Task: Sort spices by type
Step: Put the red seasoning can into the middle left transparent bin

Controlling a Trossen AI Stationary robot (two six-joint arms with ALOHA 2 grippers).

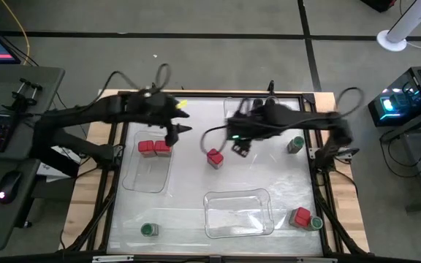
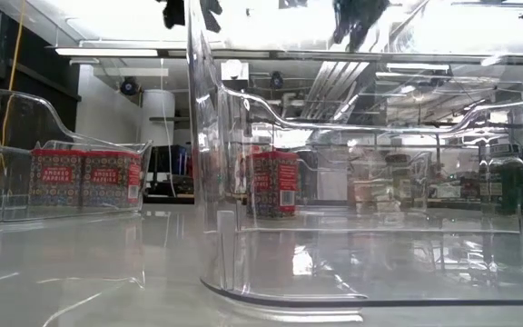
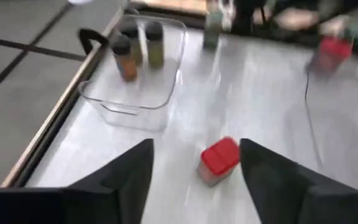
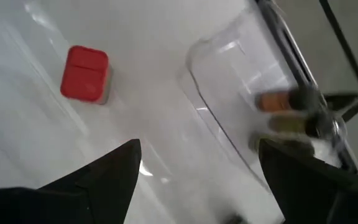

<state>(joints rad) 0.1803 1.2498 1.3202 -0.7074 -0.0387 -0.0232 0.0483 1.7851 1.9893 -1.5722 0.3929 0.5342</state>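
Overhead, glossy white table [image 1: 196, 164] (strip-lit workshop)

Work surface: a table [image 1: 196, 175] with a pale glossy top and light wooden edges

Directly on the top:
- Clear plastic tray at the left [image 1: 146, 166], rectangular, with two red-topped spice boxes [image 1: 153, 147] inside, side by side
- Clear plastic tray at the near centre [image 1: 238, 212], no contents discernible
- Clear plastic tray at the far side [image 3: 135, 68], holding dark-lidded jars [image 3: 125, 57]
- Single red-topped box [image 1: 214, 157] near the middle of the top, clear of all trays
- Green-lidded jar [image 1: 149, 230], near left corner
- Green-lidded jar [image 1: 296, 145], right side
- Red-topped box [image 1: 301, 217], near right corner, with another small container touching it, type not determinable
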